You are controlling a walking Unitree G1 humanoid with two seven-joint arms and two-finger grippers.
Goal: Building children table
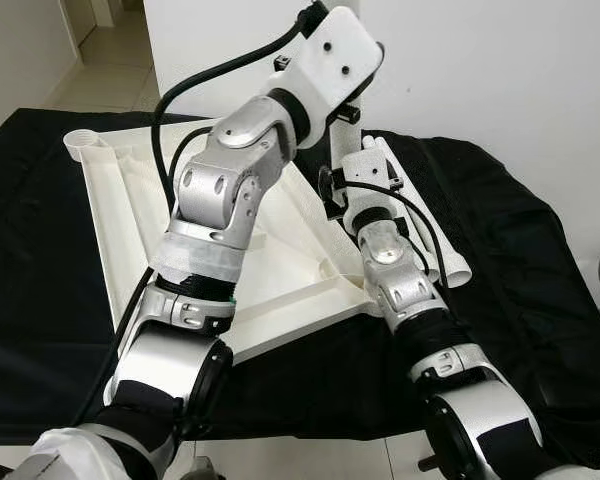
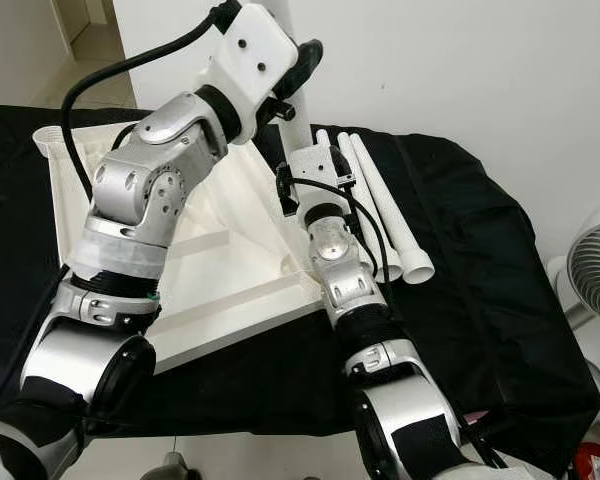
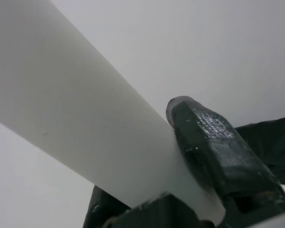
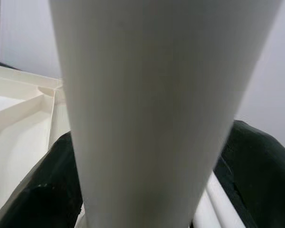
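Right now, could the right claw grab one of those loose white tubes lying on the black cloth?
Probably not at once. The spare legs lie close beside the right claw, nothing between them, but that claw seems busy on the upright leg, which the left claw also grips.

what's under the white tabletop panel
A black cloth lies under the upside-down tabletop panel, spreading past its edges. Whatever supports the cloth is covered.

The two head views look forward and down from above, sharing the black-draped table [image 1: 540,250] and the white tabletop panel [image 2: 230,290]. The left wrist view looks along its black finger [image 3: 218,142], very close to a white leg tube [image 3: 76,109]. The right wrist view faces the tube [image 4: 147,114] at close range.
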